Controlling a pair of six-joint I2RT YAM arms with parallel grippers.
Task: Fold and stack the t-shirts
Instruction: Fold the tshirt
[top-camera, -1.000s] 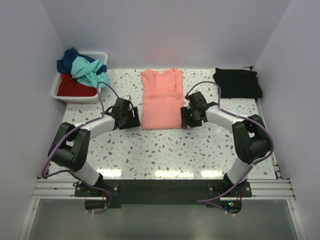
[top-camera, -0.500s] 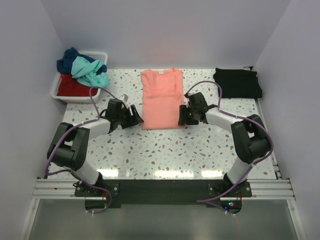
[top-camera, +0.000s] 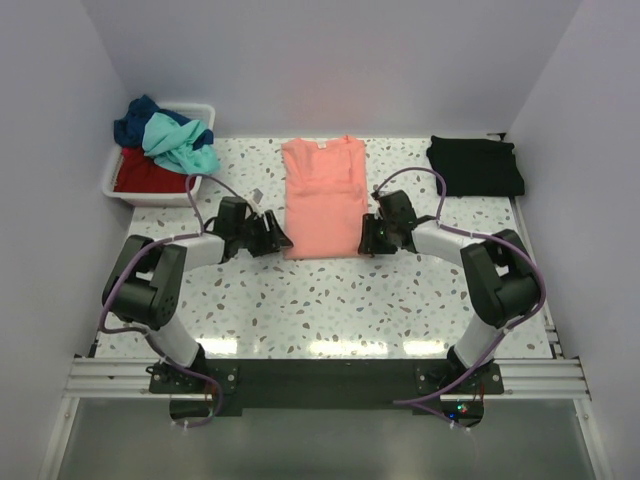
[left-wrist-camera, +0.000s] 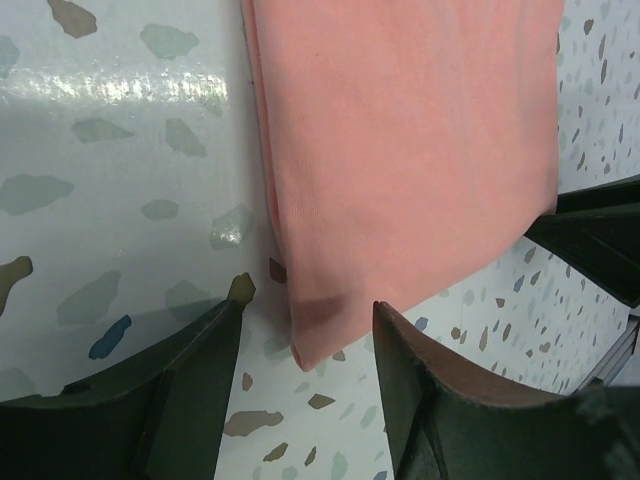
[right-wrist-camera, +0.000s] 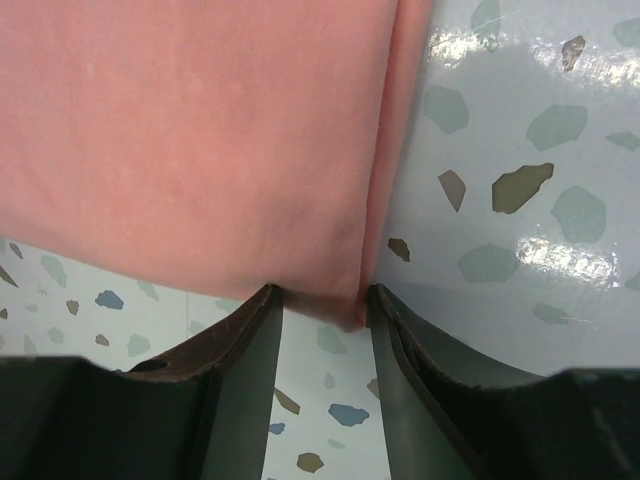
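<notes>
the left jaws stand well apart, low over the surface, and the near left corner of the salmon-pink t-shirt lies between them, not pinched. the right jaws are parted too, more narrowly, with that shirt's near right corner just at their mouth. the pink shirt lies flat in a long folded strip. right of it and farther back lies the folded black t-shirt. left of it, a white bin holds the heaped teal t-shirt, navy t-shirt and red t-shirt.
</notes>
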